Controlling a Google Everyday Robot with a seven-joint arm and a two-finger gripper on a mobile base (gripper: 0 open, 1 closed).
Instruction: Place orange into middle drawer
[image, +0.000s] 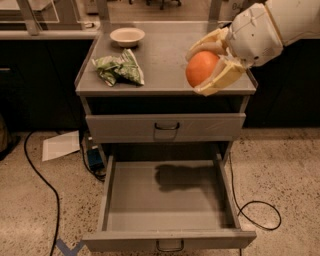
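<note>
My gripper (206, 67) is shut on the orange (201, 68), a smooth round fruit held between its cream fingers (223, 78). It hangs above the front right part of the grey cabinet top (165, 60), over the space in front of the cabinet. The middle drawer (170, 197) is pulled fully open below, wide and shallow, with nothing in it but my arm's shadow. Its front panel has a small loop handle (170, 245).
A pale cream bowl (127, 36) sits at the back of the cabinet top. A green-and-white snack bag (119, 69) lies at the left. The top drawer (166, 127) with a dark loop handle is closed. Cables (257, 210) and a paper sheet (61, 145) lie on the floor.
</note>
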